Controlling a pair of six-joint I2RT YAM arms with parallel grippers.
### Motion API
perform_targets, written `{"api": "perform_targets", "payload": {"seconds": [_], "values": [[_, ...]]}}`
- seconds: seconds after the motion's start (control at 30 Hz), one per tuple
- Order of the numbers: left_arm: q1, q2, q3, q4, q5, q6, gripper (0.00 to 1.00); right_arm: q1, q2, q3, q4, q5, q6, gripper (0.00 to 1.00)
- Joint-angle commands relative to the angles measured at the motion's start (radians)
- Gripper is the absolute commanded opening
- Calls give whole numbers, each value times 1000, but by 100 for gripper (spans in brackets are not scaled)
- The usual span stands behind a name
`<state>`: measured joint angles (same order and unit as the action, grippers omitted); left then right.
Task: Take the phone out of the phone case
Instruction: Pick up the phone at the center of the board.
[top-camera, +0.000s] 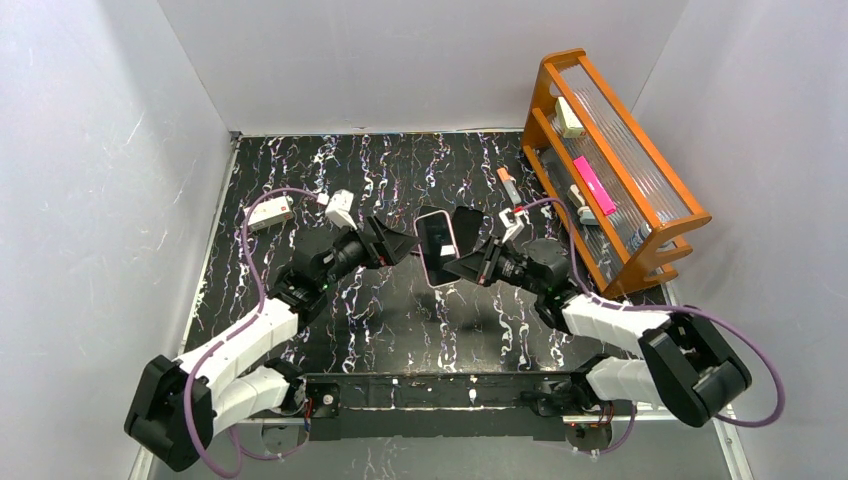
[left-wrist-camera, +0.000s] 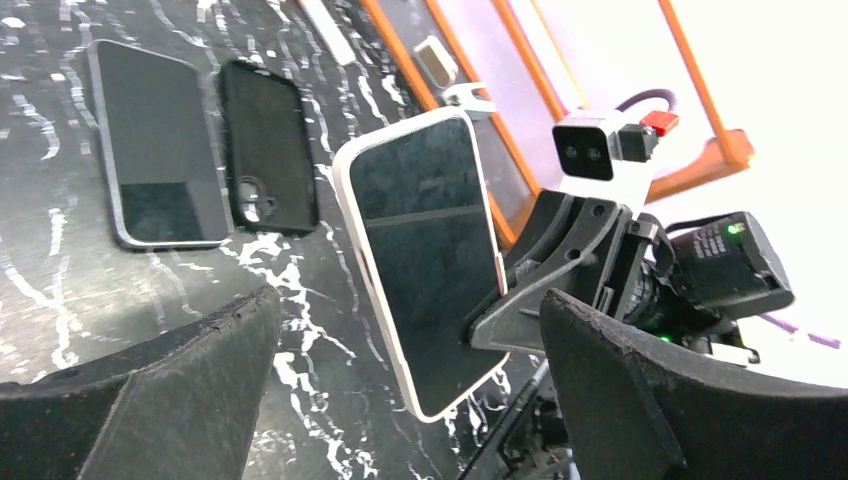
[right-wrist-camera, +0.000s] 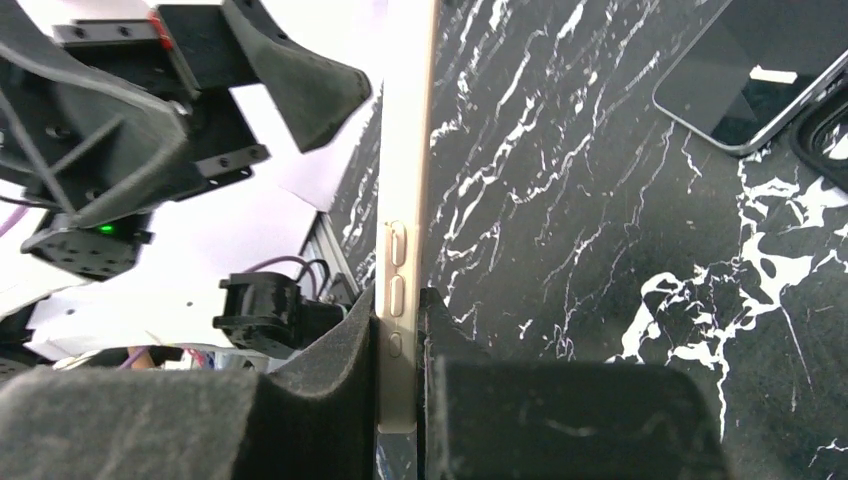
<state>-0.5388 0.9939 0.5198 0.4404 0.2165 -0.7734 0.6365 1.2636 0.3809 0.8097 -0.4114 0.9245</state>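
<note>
Cream-coloured and soft-looking, the rubbery phone case (right-wrist-camera: 405, 150) is seen edge-on in the right wrist view. It is pinched between the black foam-padded fingers of the right gripper (right-wrist-camera: 403, 305), which is clamped across its thickness just below the side buttons. That grip lifts the dark-screened smartphone (left-wrist-camera: 425, 260), not yet out of the case, clear of the black white-veined marble tabletop (top-camera: 380, 165). The screen is turned toward the other arm.

The pose looks deliberate. One long edge is held and the opposite edge is left free, so the left gripper (top-camera: 403, 245) has a lip to work on. That gripper is spread wide and holds nothing, with its two fingers either side of the phone in its own wrist view, close to it but apart. Peeling probably calls for catching a corner of the rim rather than the glass.

On the tabletop beyond lie a second bare dark phone with a silver edge (left-wrist-camera: 150, 140) and, just beside it, an empty black phone case (left-wrist-camera: 268, 150), both well apart from the held one. An orange wooden rack (top-camera: 562, 58) stands at the right.
</note>
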Motion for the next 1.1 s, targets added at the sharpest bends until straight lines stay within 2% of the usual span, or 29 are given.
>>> {"api": "perform_targets", "payload": {"seconds": [0.0,0.23,0.57,0.8,1.07], "values": [[7,57,-2,184,194,-57,97,-41,-96,-18,166,-70,64,1],[7,121,-2,356,300,-160,96,-53,-141,-24,281,-136,140,1],[7,196,19,520,386,-285,87,-53,-103,16,374,-219,190,1],[2,226,12,644,423,-370,66,-52,-60,39,418,-259,220,1],[-7,261,25,701,432,-404,38,-52,-8,91,442,-306,238,1]]}}
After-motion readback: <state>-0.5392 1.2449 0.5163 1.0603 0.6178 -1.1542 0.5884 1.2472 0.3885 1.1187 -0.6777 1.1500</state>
